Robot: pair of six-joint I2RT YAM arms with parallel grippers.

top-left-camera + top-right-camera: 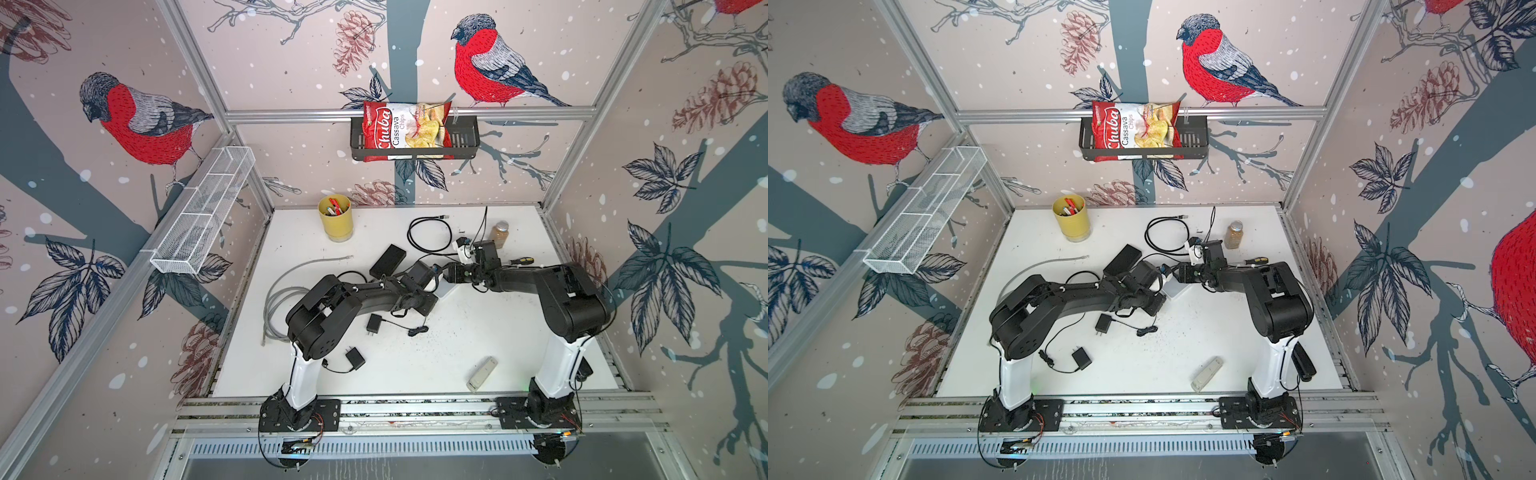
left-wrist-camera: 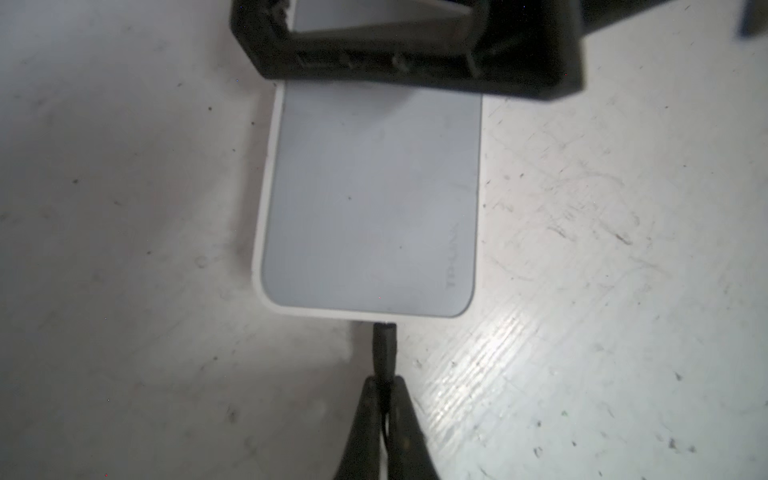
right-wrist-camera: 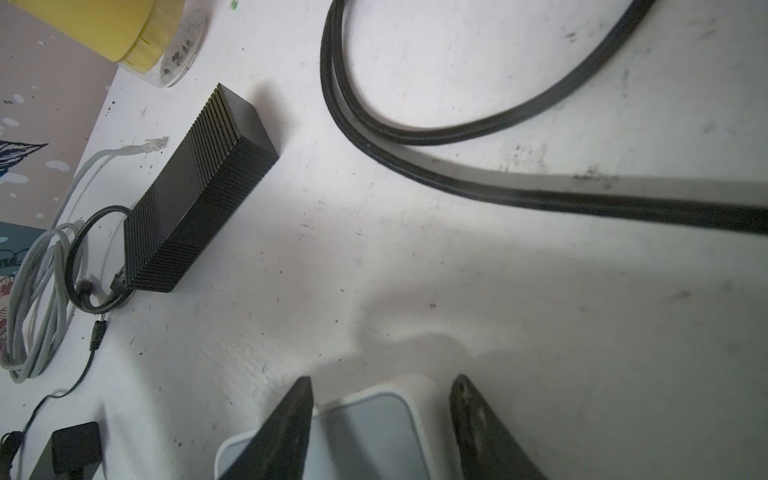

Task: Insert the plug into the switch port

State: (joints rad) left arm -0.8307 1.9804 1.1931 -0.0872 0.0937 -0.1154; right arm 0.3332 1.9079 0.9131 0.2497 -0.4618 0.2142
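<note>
The barrel plug (image 2: 384,345) is held at the edge of the white TP-Link switch (image 2: 365,199), apparently at its port, pinched by the tightly closed left gripper (image 2: 385,384). The switch is straddled by the right gripper (image 3: 382,377), its 2 fingers parted, probably to brace it. Whether it is clamped cannot be told.

Scuffed white table (image 1: 478,332): yellow cup (image 1: 336,216) upper centre, grey cable (image 1: 282,299) coiled left, black brick (image 1: 387,261) mid-frame, white switch (image 1: 446,289) near it, pale bar (image 1: 482,373) lower right.

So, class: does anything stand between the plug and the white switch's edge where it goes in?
Nothing visible does. The left gripper pinches the plug, whose tip meets the switch edge; its depth cannot be told.
</note>
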